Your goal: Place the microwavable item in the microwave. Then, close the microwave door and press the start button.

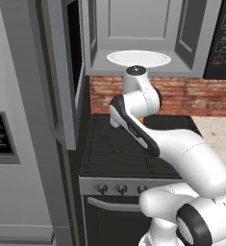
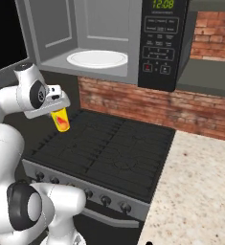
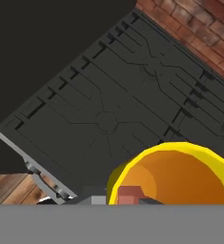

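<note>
While its green clock reads 12:08, the one large grey boxy microwave (image 2: 109, 43) stands open (turntable bare). Jaws of the white arm's two-finger gripper (image 2: 58, 111) clamp one small yellow cylindrical cup (image 2: 61, 119).

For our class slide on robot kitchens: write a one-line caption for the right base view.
Gripper holds the yellow cup above the stove, below the open microwave.

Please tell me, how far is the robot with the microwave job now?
Done: the gripper is shut on the yellow cup and holds it above the stove. In hand: carrying it up to the microwave, whose door stands open. Left: set the cup on the white plate, close the door, press start.
</note>
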Available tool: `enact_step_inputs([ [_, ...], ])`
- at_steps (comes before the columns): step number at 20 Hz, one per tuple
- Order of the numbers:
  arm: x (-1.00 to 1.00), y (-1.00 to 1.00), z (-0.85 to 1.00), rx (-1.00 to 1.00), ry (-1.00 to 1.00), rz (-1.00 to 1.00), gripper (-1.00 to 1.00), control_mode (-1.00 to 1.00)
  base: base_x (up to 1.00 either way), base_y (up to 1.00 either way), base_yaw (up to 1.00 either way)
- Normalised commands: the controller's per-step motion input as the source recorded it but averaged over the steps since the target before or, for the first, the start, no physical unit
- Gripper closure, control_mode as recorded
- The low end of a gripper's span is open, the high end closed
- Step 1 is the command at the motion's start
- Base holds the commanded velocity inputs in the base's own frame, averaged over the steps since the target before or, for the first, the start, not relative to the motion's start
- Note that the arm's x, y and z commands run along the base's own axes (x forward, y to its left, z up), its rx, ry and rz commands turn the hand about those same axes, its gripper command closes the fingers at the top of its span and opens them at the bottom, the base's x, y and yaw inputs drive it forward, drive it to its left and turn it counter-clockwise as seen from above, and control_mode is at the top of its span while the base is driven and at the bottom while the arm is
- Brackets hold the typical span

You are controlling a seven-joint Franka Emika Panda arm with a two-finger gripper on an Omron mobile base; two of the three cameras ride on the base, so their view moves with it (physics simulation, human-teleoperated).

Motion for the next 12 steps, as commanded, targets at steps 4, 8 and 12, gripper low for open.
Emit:
enact_step_inputs([
  [4, 0.00, 0.00, 0.00, 0.00, 0.00, 0.00, 1.00, 1.00, 0.29, -0.05, 0.06],
  [8, 0.12, -0.03, 0.07, 0.00, -0.03, 0.01, 1.00, -1.00, 0.14, -0.03, 0.03],
  [12, 0.46, -0.03, 0.83, -0.01, -0.32, 0.06, 1.00, -1.00, 0.00, 0.00, 0.00],
])
